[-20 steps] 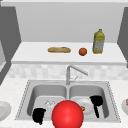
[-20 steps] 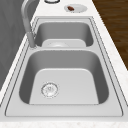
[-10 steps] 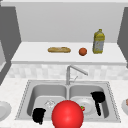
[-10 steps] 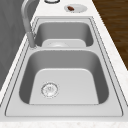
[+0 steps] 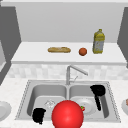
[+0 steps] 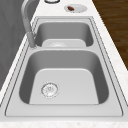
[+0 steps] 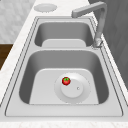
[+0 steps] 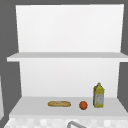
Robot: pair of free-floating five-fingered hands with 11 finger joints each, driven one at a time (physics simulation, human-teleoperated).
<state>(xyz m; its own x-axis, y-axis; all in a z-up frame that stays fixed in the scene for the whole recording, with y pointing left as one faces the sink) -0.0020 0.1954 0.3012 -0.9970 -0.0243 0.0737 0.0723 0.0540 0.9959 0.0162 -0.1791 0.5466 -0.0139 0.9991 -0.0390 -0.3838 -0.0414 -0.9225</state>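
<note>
Right black hand (image 5: 98, 90) hangs over the right basin of the grey steel double sink (image 5: 25, 96), near its back right corner; the blob up top looks bunched, one long dark part pointing down toward the basin's front edge; whether fingers are spread or curled, cannot tell. Nearest thing: small red tomato (image 5: 82, 108) on the round white plate (image 5: 90, 110) on the right basin floor, lying down-left of the right hand, toward the divider. Left black hand (image 5: 39, 115) hovers at the left basin's front edge, fingers unclear, farther from the tomato. Big red sphere (image 5: 67, 114) sits between, at the sink's front rim.
</note>
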